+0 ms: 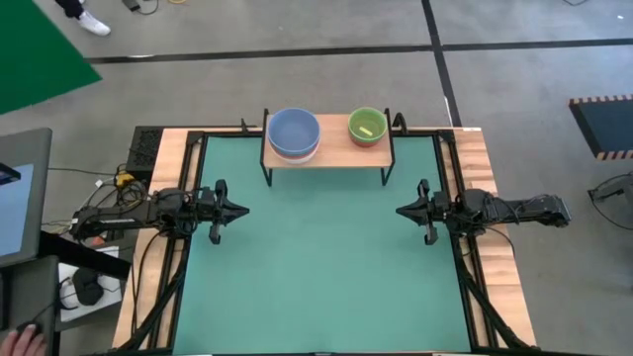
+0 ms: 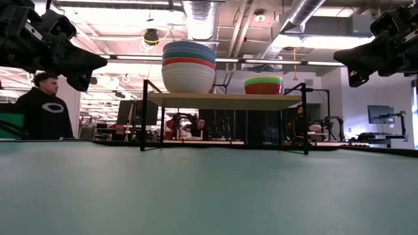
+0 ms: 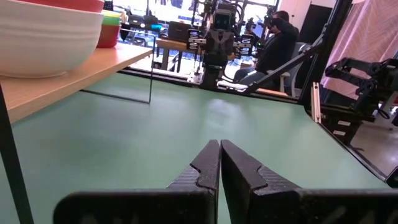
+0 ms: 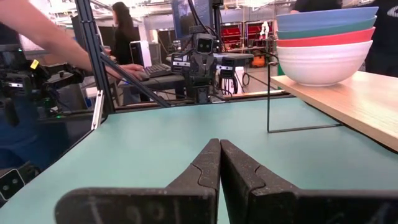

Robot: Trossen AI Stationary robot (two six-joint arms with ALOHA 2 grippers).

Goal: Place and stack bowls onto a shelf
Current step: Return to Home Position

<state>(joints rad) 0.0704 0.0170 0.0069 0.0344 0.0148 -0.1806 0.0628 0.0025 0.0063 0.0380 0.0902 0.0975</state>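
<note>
The shelf [image 1: 326, 153] stands at the far middle of the green mat on thin black legs. On its left end sits a stack of large bowls [image 2: 189, 67], white at the bottom, then red, teal and blue on top [image 1: 294, 132]. On its right end sits a smaller stack [image 2: 263, 85], red below, green on top [image 1: 367, 126]. My left gripper [image 1: 242, 210] is shut and empty above the mat's left side. My right gripper [image 1: 402, 211] is shut and empty above the mat's right side.
The green mat [image 1: 326, 267] lies open between the two arms and in front of the shelf. A person [image 2: 44, 108] stands beyond the table at the left in the low view. Cables and a box [image 1: 109, 193] lie at the table's left edge.
</note>
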